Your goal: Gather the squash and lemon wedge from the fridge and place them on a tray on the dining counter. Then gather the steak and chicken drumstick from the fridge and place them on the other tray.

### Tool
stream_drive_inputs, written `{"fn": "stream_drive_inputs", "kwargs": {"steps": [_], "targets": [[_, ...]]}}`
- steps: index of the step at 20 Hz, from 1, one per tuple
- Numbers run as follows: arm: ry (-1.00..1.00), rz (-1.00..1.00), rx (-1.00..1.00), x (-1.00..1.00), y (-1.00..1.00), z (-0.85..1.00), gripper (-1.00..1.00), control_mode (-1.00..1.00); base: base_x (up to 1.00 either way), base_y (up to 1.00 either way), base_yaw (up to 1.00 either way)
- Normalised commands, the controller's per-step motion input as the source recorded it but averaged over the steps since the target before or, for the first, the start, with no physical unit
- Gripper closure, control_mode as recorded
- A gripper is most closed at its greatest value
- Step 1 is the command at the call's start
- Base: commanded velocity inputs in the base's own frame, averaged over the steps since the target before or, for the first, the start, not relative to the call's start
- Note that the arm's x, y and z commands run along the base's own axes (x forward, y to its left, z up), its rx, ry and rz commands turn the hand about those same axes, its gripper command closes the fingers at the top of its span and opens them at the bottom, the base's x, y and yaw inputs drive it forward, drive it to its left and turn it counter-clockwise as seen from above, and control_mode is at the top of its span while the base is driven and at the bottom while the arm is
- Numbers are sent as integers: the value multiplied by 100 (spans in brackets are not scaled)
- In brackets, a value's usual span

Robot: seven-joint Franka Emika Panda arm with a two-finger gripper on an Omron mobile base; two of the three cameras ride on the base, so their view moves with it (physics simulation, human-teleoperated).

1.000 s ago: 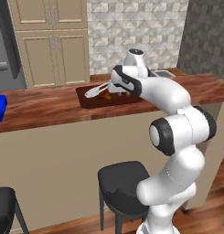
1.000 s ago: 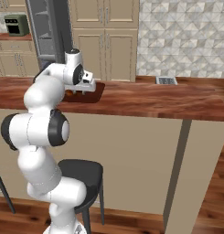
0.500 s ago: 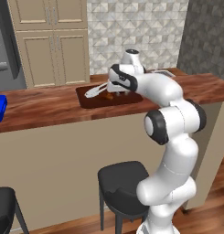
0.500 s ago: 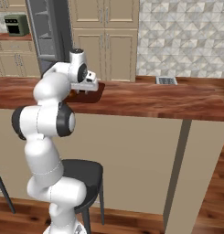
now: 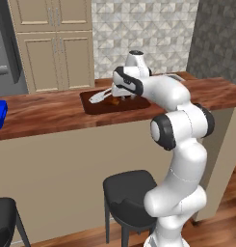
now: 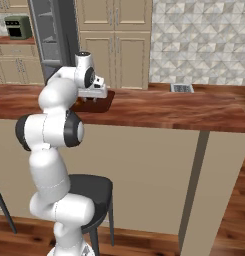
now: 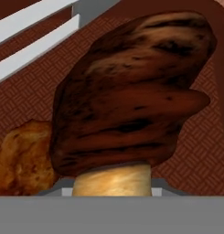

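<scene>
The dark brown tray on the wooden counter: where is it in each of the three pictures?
Left base view: dark brown tray at centre, on the dining counter, left of the hand.
Right base view: its corner peeks out right of the hand.
Hand view: its woven floor lies behind the meat.
Shared landmark: the robot's white hand.

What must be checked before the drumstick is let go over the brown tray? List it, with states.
1. Gripper above the dark brown tray: ok.
2. Chicken drumstick over the tray's floor, not its rim: ok.
3. Jaws clamped on the drumstick's pale end: cannot tell.
4. Golden-brown piece clear of the landing spot: cannot tell.
5. Tray lying flat on the dining counter: ok.
</scene>
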Motion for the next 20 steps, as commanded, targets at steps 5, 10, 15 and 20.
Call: {"fn": "stream_drive_inputs", "kwargs": {"steps": [5, 10, 15, 20], "targets": [[3, -1, 0, -4, 0, -1, -100, -100, 0, 0, 0], [6, -7, 0, -9, 1, 13, -100, -100, 0, 0, 0], [6, -8, 0, -11, 0, 42, -100, -100, 0, 0, 0], [6, -9, 0, -25, 0, 30, -100, -100, 0, 0, 0]]}}
